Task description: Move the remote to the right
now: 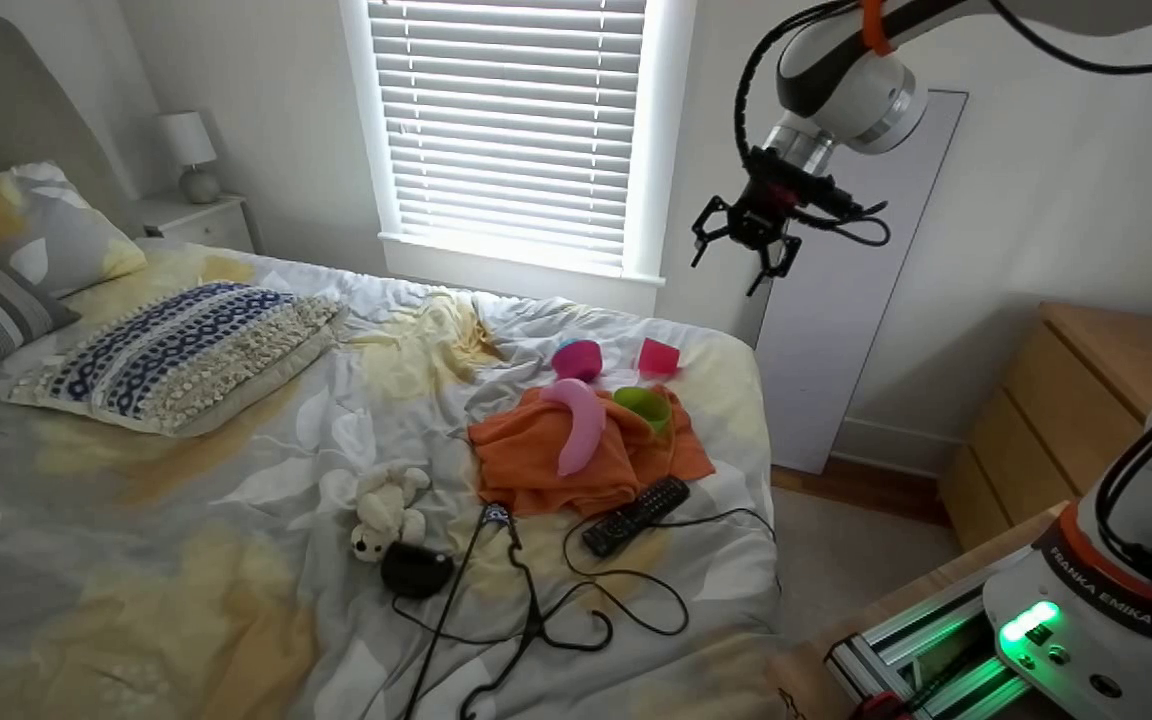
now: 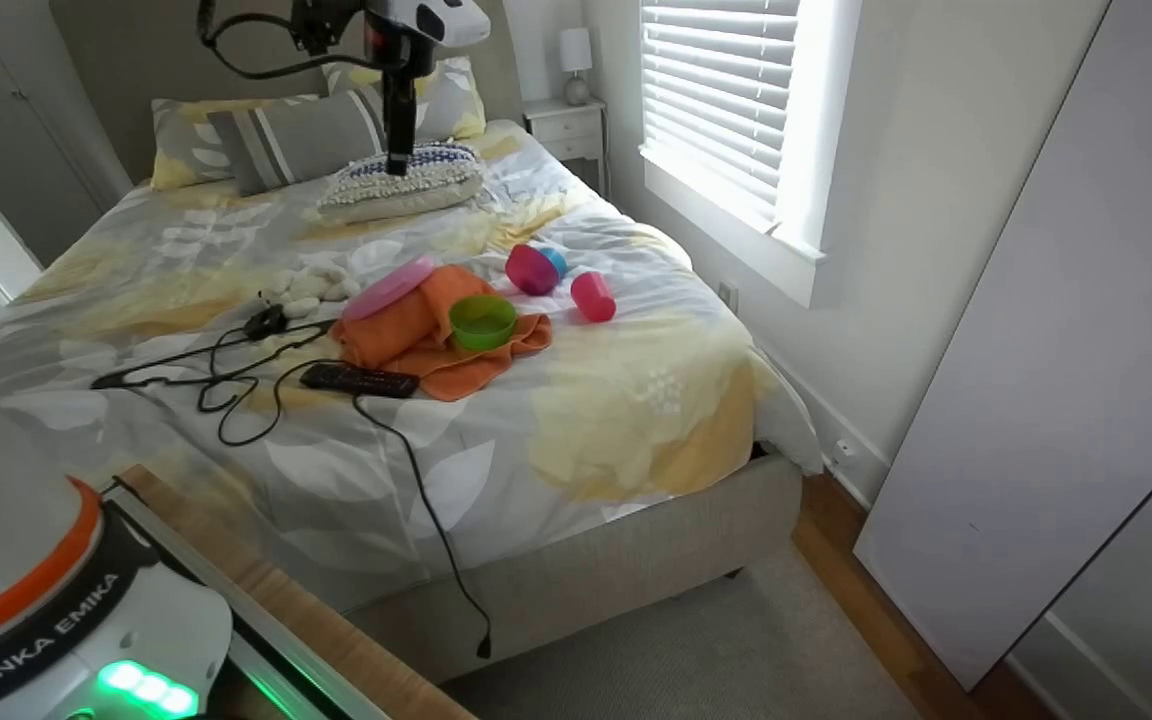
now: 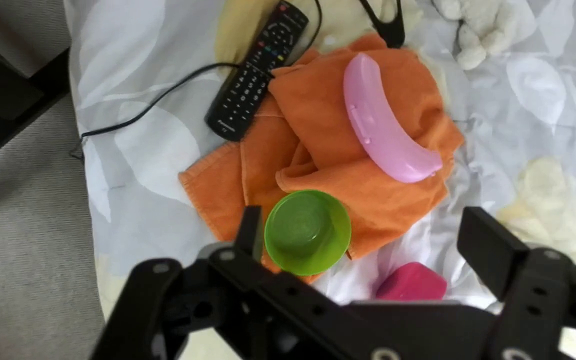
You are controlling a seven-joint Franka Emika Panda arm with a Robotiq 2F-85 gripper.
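The remote (image 1: 636,516) is a slim black bar with buttons. It lies on the bed at the edge of an orange cloth (image 1: 536,450), and also shows in an exterior view (image 2: 360,380) and, face up, in the wrist view (image 3: 257,72). A thin black cable runs out from both sides of it. My gripper (image 1: 725,277) is open and empty, high above the bed and well apart from the remote. In the wrist view its fingers (image 3: 365,225) are wide apart, with the remote beyond them at the upper left.
On the cloth lie a pink banana-shaped piece (image 3: 385,122) and a green bowl (image 3: 308,232). Pink cups (image 1: 659,358) lie behind it. A black hanger (image 1: 533,615), looping cables, a dark round lump (image 1: 416,570) and a white plush toy (image 1: 388,505) lie near the remote.
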